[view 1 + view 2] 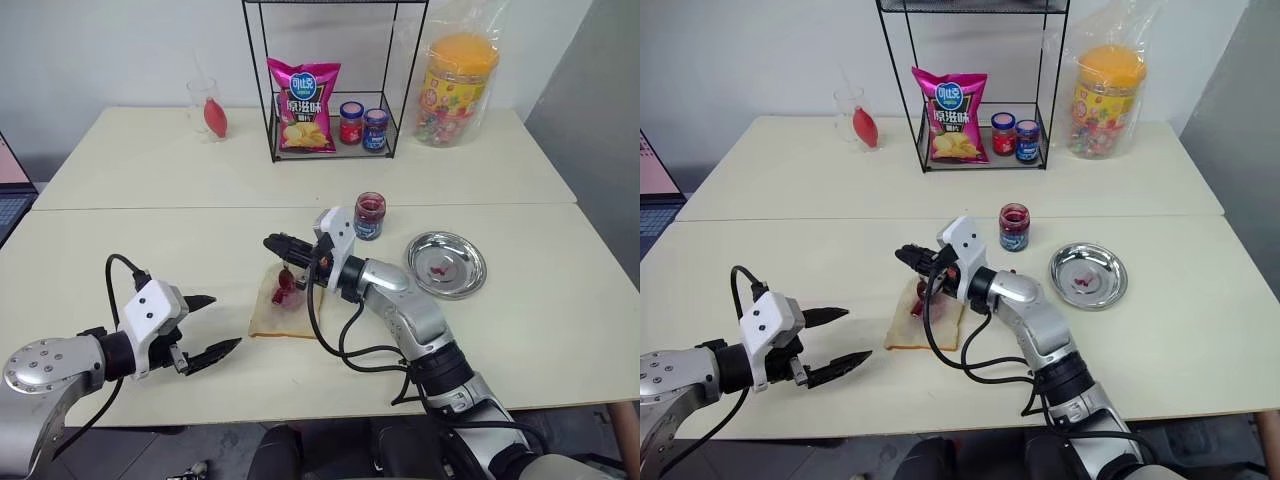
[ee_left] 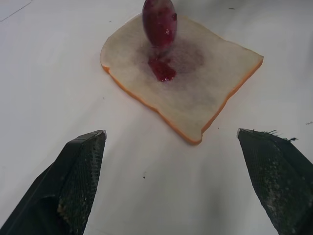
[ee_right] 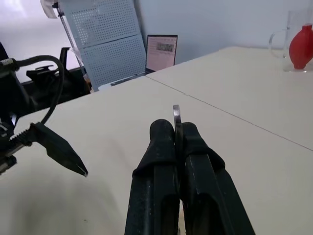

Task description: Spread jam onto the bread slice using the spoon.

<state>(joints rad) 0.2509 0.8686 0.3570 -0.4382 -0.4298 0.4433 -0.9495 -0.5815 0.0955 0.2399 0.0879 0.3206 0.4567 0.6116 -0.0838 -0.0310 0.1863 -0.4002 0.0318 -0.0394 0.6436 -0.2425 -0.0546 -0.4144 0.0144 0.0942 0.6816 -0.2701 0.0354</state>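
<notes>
- The right gripper (image 1: 272, 243) has its two black fingers (image 3: 164, 161) clenched on the handle of one spoon (image 2: 158, 22), which hangs bowl-down over the bread slice (image 2: 186, 81).
- The spoon's bowl is coated in dark red jam (image 2: 162, 68), and one blob of it lies on the stained middle of the slice, just under the bowl.
- There is one bread slice, flat on the worktop (image 1: 120, 260) in front of the robot.
- The left gripper (image 1: 214, 325) hovers low over the worktop beside the slice, its two fingers (image 2: 73, 186) spread wide, released and grasping nothing.
- One open jam jar (image 1: 369, 215) stands just behind the right gripper; one round metal plate (image 1: 447, 265) with red smears lies beside it.
- Farther back, a wire rack (image 1: 335, 80) holds one pink chip bag (image 1: 303, 105) and two lidded jars (image 1: 363, 125).
- One glass mug (image 1: 205, 108) and one yellow-lidded tub (image 1: 458, 90) flank the rack.
</notes>
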